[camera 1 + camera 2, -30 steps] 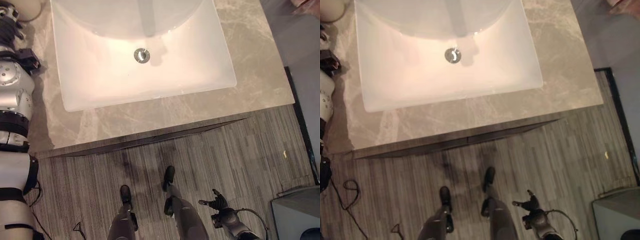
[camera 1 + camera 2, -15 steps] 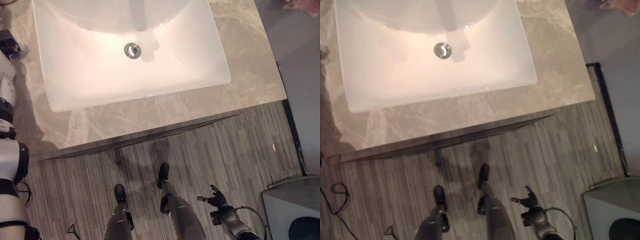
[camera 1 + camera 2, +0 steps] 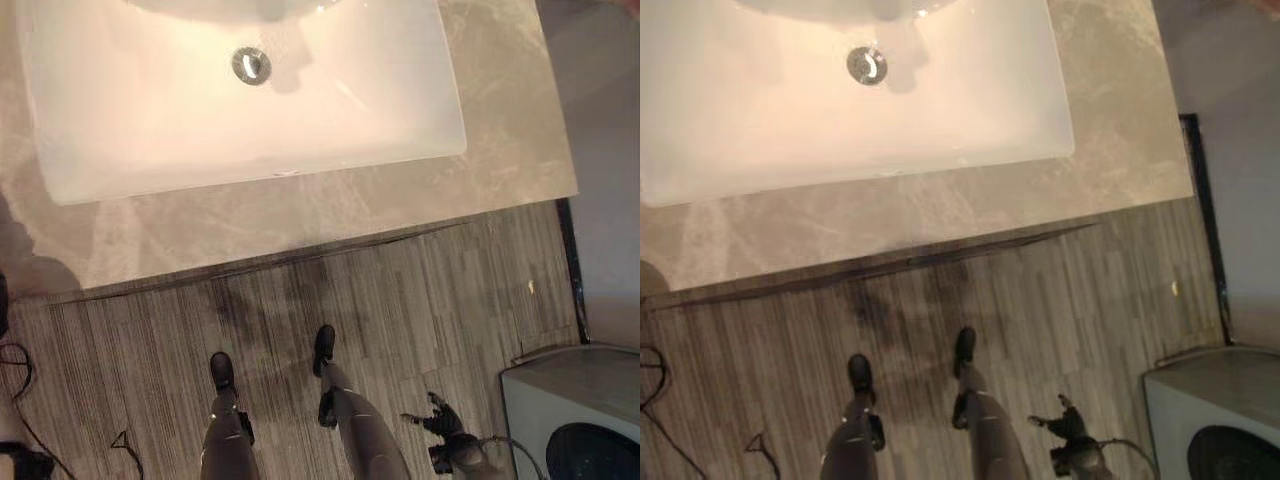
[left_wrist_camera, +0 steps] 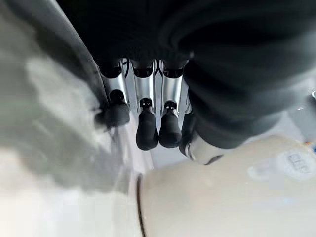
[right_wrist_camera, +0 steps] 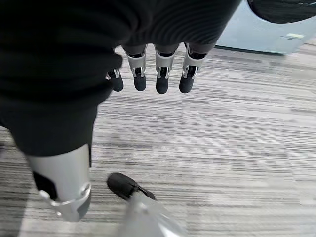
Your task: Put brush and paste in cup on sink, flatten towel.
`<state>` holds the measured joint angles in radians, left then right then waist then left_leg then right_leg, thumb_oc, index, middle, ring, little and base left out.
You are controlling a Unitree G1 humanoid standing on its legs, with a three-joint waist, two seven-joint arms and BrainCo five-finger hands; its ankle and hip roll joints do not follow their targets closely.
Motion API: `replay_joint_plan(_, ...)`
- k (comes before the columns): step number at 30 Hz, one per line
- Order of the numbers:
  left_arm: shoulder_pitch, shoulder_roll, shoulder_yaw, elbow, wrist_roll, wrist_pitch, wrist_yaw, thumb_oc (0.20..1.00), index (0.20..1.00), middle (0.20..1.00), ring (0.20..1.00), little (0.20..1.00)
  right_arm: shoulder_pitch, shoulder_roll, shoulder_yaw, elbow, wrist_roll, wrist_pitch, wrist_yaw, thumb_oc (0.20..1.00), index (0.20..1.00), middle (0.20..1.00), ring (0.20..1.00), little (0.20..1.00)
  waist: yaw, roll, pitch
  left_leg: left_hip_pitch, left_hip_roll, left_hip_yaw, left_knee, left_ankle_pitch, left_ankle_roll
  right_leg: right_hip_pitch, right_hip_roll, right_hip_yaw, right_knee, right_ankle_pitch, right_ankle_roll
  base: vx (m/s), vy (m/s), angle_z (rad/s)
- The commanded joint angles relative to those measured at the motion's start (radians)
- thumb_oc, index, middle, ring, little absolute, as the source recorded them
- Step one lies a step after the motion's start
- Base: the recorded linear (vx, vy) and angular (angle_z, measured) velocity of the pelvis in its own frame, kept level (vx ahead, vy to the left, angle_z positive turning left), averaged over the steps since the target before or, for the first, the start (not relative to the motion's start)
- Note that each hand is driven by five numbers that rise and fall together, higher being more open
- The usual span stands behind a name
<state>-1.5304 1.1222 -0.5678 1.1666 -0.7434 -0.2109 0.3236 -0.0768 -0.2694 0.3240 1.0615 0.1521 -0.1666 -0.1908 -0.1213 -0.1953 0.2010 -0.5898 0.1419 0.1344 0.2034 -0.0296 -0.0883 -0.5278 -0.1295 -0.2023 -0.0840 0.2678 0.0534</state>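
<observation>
Cup [image 4: 237,197]: a pale cream rounded vessel, taken to be the cup, lies just past the left hand's fingertips in the left wrist view; whether they touch it cannot be told.
Brush, paste, towel: not located on the stretch of countertop seen from the head views.
Sink [image 3: 250,150]: white rectangular basin at 12 o'clock, drain [image 3: 250,64] toward its back, set in a grey marbled countertop [image 3: 300,215].
Left hand [image 4: 148,123]: fingers curled nearly shut and side by side, holding nothing, over a pale surface beside the cup.
Right hand [image 5: 158,74]: fingers relaxed and loosely spread, empty, hanging low over the striped floor [image 5: 237,148] at 5 o'clock, well clear of the sink.
Handling, cup: judged rigid, smooth, likely slippery and breakable; better steadied than squeezed.
Handling, brush and paste: judged light and slender; a pinch at mid-length should suit.
Handling, towel: judged limp; press with flat fingers and sweep outward.
Bystander item: grey appliance [image 3: 575,415] at 4 o'clock.
</observation>
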Motion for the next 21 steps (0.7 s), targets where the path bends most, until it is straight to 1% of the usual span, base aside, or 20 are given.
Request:
replay_joint_plan(1,-0.134,-0.008,-0.045,0.057,0.028,-0.039,-0.008,0.2,0.2,0.2,0.2,0.2,0.063,-0.063,-0.063,-0.006,0.023,-0.007,0.001,1.0,1.0,1.0,1.0,1.0,-0.026,0.096,0.011,0.127,-0.018,-0.05,-0.291,0.116,0.012,0.149,-0.102,-0.012,-0.003,0.06,0.208,0.08,0.032,-0.4)
replay_joint_plan(2,-0.132,-0.012,-0.042,0.058,0.032,-0.039,-0.007,0.2,0.2,0.2,0.2,0.2,0.068,-0.064,-0.066,-0.008,0.022,-0.009,0.001,1.0,1.0,1.0,1.0,1.0,-0.027,0.099,0.011,0.126,-0.019,-0.048,-0.291,0.116,0.011,0.148,-0.104,-0.015,-0.003,0.056,0.208,-0.01,0.039,-0.58)
replay_joint_plan(3,-0.125,-0.025,-0.032,0.063,0.031,-0.039,-0.008,0.2,0.2,0.2,0.2,0.2,0.075,-0.067,-0.07,-0.015,0.024,-0.011,0.0,1.0,1.0,1.0,1.0,1.0,-0.032,0.1,0.022,0.113,-0.03,-0.034,-0.291,0.142,0.018,0.137,-0.115,-0.025,-0.003,0.073,0.208,-0.01,0.028,-0.49)
replay_joint_plan(4,-0.124,-0.025,-0.032,0.063,0.031,-0.038,-0.008,0.2,0.2,0.2,0.2,0.2,0.075,-0.067,-0.07,-0.014,0.023,-0.011,0.0,1.0,1.0,1.0,1.0,1.0,-0.031,0.104,0.015,0.123,-0.025,-0.046,-0.291,0.115,0.011,0.146,-0.109,-0.018,-0.003,0.055,0.208,-0.02,0.026,-0.18)
replay_joint_plan(6,-0.11,-0.038,-0.012,0.059,0.034,-0.044,0.003,0.2,0.2,0.2,0.2,0.2,0.08,-0.066,-0.07,-0.025,0.021,-0.013,-0.002,1.0,1.0,1.0,1.0,1.0,-0.034,0.107,0.017,0.119,-0.028,-0.044,-0.291,0.117,0.01,0.146,-0.113,-0.022,-0.003,0.06,0.208,-0.02,0.005,-0.03)
replay_joint_plan(7,-0.101,-0.046,0.001,0.05,0.045,-0.052,0.019,0.2,0.2,0.2,0.2,0.2,0.081,-0.062,-0.068,-0.03,0.019,-0.014,-0.005,1.0,1.0,1.0,1.0,1.0,-0.036,0.104,0.024,0.108,-0.033,-0.033,-0.291,0.145,0.016,0.139,-0.119,-0.032,-0.003,0.078,0.208,-0.1,-0.014,-0.03)
replay_joint_plan(9,-0.037,-0.077,0.061,-0.003,0.088,-0.068,0.082,0.2,0.2,0.2,0.2,0.2,0.086,-0.051,-0.064,-0.036,0.016,-0.017,-0.01,1.0,1.0,1.0,1.0,1.0,-0.034,0.102,0.024,0.112,-0.033,-0.035,-0.291,0.147,0.014,0.15,-0.119,-0.039,-0.003,0.067,0.208,-0.05,-0.028,0.05)
replay_joint_plan(11,0.02,-0.096,0.108,-0.041,0.116,-0.071,0.114,0.2,0.2,0.2,0.2,0.2,0.095,-0.049,-0.061,-0.037,0.005,-0.016,-0.014,1.0,1.0,1.0,1.0,1.0,-0.028,0.101,0.025,0.128,-0.03,-0.037,-0.291,0.144,0.012,0.169,-0.122,-0.049,-0.003,0.052,0.208,0.01,-0.031,0.05)
replay_joint_plan(13,0.081,-0.122,0.168,-0.093,0.144,-0.08,0.169,0.2,0.2,0.2,0.2,0.2,0.091,-0.041,-0.056,-0.025,0.0,-0.012,-0.018,1.0,1.0,1.0,1.0,1.0,-0.022,0.098,0.022,0.153,-0.028,-0.04,-0.291,0.141,0.01,0.196,-0.125,-0.063,-0.003,0.04,0.208,0.02,-0.037,0.05)
replay_joint_plan(14,0.09,-0.122,0.176,-0.099,0.146,-0.079,0.172,0.2,0.2,0.2,0.2,0.2,0.092,-0.043,-0.056,-0.025,0.0,-0.012,-0.018,1.0,1.0,1.0,1.0,1.0,-0.023,0.1,0.023,0.155,-0.028,-0.041,-0.291,0.141,0.01,0.199,-0.125,-0.064,-0.003,0.04,0.208,0.03,-0.058,0.05)
replay_joint_plan(15,0.15,-0.147,0.219,-0.166,0.182,-0.078,0.21,0.2,0.2,0.2,0.2,0.2,0.085,-0.036,-0.05,-0.022,-0.007,-0.004,-0.023,1.0,1.0,1.0,1.0,1.0,-0.011,0.095,0.016,0.182,-0.024,-0.044,-0.291,0.138,0.007,0.232,-0.125,-0.078,-0.003,0.025,0.208,0.03,-0.055,0.05)
replay_joint_plan(17,0.223,-0.153,0.254,-0.242,0.242,-0.074,0.241,0.2,0.2,0.2,0.2,0.2,0.085,-0.032,-0.056,-0.022,-0.01,-0.002,-0.027,1.0,1.0,1.0,1.0,1.0,-0.002,0.091,0.011,0.214,-0.024,-0.046,-0.291,0.134,0.006,0.271,-0.126,-0.093,-0.003,0.014,0.208,0.03,-0.047,0.08)
replay_joint_plan(18,0.23,-0.154,0.26,-0.246,0.244,-0.073,0.243,0.2,0.2,0.2,0.2,0.2,0.086,-0.034,-0.055,-0.022,-0.01,-0.002,-0.027,1.0,1.0,1.0,1.0,1.0,-0.003,0.092,0.012,0.216,-0.024,-0.046,-0.291,0.133,0.006,0.273,-0.126,-0.093,-0.003,0.014,0.208,0.05,-0.04,0.14)
replay_joint_plan(20,0.347,-0.18,0.328,-0.345,0.306,-0.072,0.278,0.2,0.2,0.2,0.2,0.2,0.076,-0.029,-0.061,-0.021,-0.022,0.009,-0.032,1.0,1.0,1.0,1.0,1.0,0.019,0.085,-0.009,0.27,-0.026,-0.05,-0.291,0.126,0.005,0.332,-0.127,-0.114,-0.003,-0.002,0.208,0.06,-0.038,0.22)
replay_joint_plan(21,0.355,-0.181,0.335,-0.35,0.309,-0.07,0.28,0.2,0.2,0.2,0.2,0.2,0.077,-0.031,-0.059,-0.021,-0.022,0.009,-0.032,1.0,1.0,1.0,1.0,1.0,0.018,0.086,-0.008,0.273,-0.026,-0.05,-0.291,0.125,0.005,0.335,-0.127,-0.115,-0.003,-0.002,0.208,0.04,-0.008,0.16)
